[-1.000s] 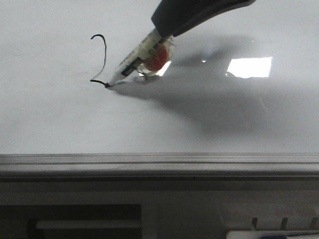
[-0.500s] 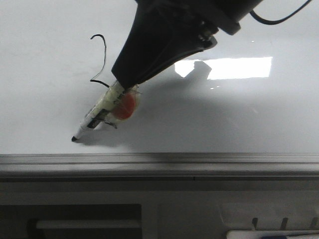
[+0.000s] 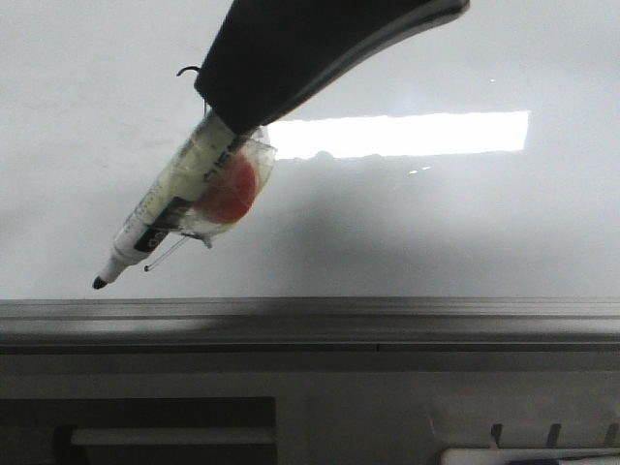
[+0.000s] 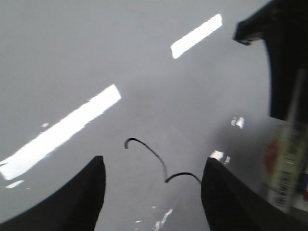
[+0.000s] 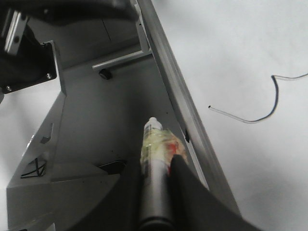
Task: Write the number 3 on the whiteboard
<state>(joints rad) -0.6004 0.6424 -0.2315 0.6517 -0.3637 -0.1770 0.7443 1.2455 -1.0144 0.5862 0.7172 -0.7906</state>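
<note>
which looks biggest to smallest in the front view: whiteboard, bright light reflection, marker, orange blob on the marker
1. whiteboard, spans the whole width.
2. bright light reflection and marker: similar in length; the marker is nearer the camera and partly hidden by the right gripper, so unsure.
3. orange blob, smallest.

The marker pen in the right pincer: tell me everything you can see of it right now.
The marker pen is white-bodied with a black label band and a black tip. Clear tape wraps its upper barrel, with something red-orange beneath it. The right pincer clamps that taped end between dark fingers. The pen slants down toward the robot's left, its tip over the whiteboard near the grey ledge. Whether the tip touches the board cannot be told. The front view shows no cap on it.
</note>
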